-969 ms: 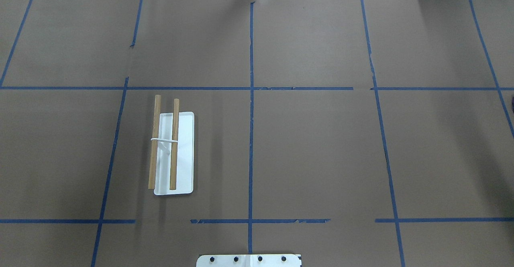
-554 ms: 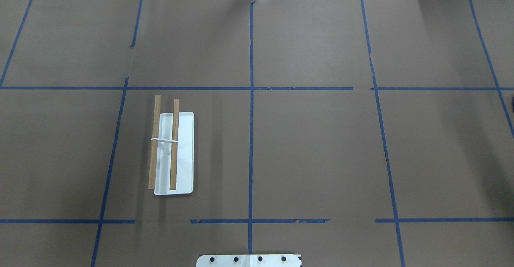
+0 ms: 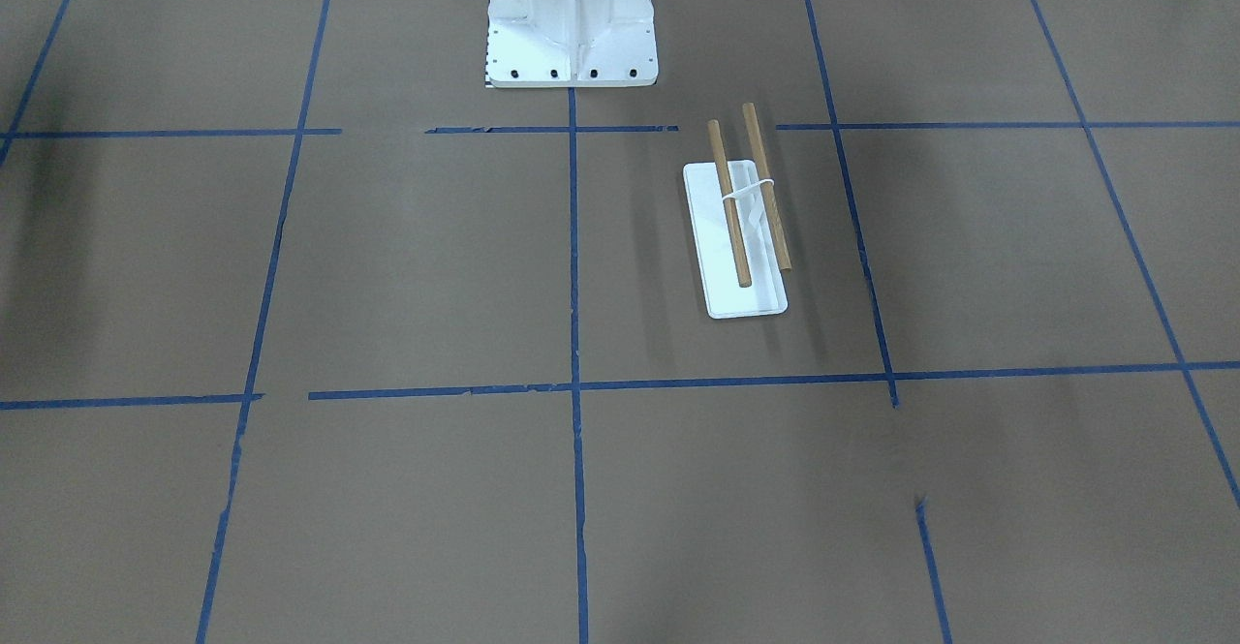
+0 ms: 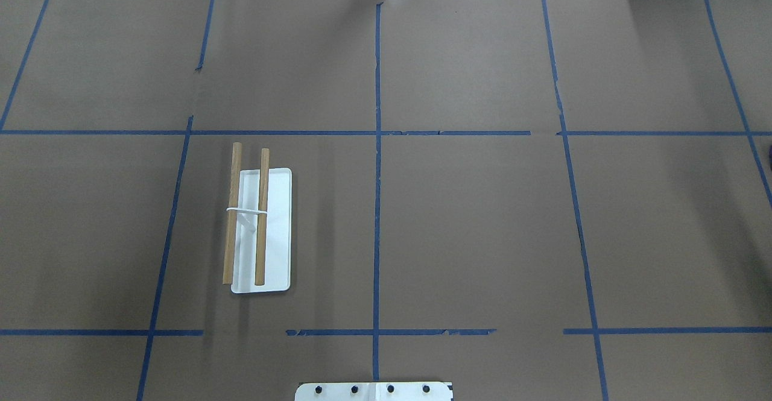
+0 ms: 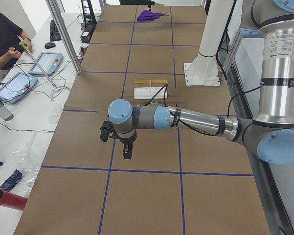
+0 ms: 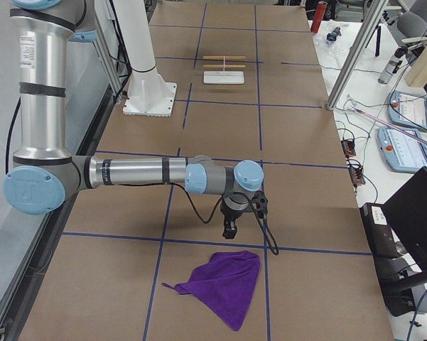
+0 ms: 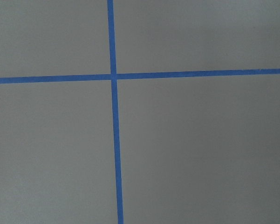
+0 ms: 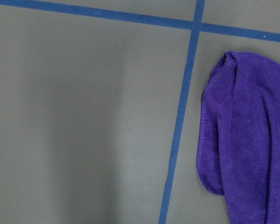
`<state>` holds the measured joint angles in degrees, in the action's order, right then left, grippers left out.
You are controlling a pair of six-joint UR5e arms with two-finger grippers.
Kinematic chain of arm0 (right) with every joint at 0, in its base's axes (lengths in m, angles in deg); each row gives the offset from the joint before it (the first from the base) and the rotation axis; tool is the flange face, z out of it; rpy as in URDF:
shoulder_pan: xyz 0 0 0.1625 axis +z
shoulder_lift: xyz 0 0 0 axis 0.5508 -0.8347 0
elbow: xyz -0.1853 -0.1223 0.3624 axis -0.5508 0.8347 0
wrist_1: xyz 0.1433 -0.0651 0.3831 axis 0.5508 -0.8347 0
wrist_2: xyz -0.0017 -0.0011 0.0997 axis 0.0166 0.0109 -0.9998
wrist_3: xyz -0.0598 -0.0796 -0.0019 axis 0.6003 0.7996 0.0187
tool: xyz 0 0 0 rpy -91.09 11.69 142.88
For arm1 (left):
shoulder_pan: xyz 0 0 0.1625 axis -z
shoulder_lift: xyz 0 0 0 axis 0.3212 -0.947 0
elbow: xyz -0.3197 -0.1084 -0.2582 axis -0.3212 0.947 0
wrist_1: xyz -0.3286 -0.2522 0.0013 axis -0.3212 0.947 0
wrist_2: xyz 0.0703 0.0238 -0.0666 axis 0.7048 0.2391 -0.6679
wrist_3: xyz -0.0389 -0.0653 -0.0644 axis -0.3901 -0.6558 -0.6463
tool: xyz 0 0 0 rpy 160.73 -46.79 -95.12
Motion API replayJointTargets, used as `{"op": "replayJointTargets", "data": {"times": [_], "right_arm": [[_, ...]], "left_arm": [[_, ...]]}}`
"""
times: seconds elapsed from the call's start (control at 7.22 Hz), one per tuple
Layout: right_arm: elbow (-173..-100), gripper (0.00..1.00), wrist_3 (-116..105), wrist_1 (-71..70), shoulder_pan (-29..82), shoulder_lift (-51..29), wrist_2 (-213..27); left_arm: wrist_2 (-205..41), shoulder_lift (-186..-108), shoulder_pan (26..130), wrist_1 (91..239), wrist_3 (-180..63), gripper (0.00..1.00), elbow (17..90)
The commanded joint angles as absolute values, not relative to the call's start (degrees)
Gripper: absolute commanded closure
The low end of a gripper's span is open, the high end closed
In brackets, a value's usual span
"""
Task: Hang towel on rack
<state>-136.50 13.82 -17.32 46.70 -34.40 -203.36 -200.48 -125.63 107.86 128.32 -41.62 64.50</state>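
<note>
R pincer (image 6: 229, 231) hangs just beside towel (image 6: 224, 284), prob. poised to grab it; can't tell if spread or pressed together. Towel lies crumpled, untouched. Well apart from towel sits rack (image 4: 277, 238), dowels (image 4: 231, 208) bare. L pincer (image 5: 127, 152) hovers even farther from towel, state also unclear. Beside towel-to-rack path stands pedestal (image 6: 150, 99), likely no obstacle.

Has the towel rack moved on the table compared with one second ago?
No. In the overhead view the rack stands in the same place as before: its white base lies equally far to the right of the blue tape line, with the dowels at the same angle.
</note>
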Motion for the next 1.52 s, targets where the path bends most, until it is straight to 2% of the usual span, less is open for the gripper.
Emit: {"op": "replayJointTargets", "data": {"times": [0.0, 0.14, 0.55, 0.69, 0.83, 1.11, 1.25, 1.38], "right_arm": [[-119.4, 0.0, 11.5, 2.4, 45.3, -30.7, -201.3], [-116.9, 0.0, 4.0, 7.6, 43.3, -29.8, -201.0], [-114.3, 0.11, 3.7, 8.0, 42.6, -30.2, -200.1], [-114.2, 0.12, 3.8, 8.0, 42.6, -30.2, -199.9], [-114.4, 0.36, 3.8, 7.9, 42.6, -30.2, -200.0], [-114.3, 0.92, 3.9, 7.9, 42.6, -30.4, -200.1], [-114.2, 1.0, 4.0, 7.8, 42.6, -30.5, -200.2], [-115.0, 1.0, 4.1, 7.9, 42.8, -30.6, -200.6]], "left_arm": [[-201.0, -125.6, 107.9, 128.3, -41.7, 0.0, 65.1], [-201.4, -125.6, 107.9, 128.3, -41.7, 0.0, 65.3], [-201.5, -125.4, 107.9, 128.3, -41.7, 0.0, 65.7], [-201.5, -125.4, 107.9, 128.3, -41.7, 0.0, 65.8], [-201.5, -125.4, 107.9, 128.3, -41.7, 0.0, 65.9], [-201.5, -125.5, 107.9, 128.3, -41.6, 0.0, 66.2], [-201.5, -125.5, 107.9, 128.3, -41.7, 0.0, 66.7], [-201.5, -125.5, 107.9, 128.3, -41.7, 0.0, 66.8]]}}
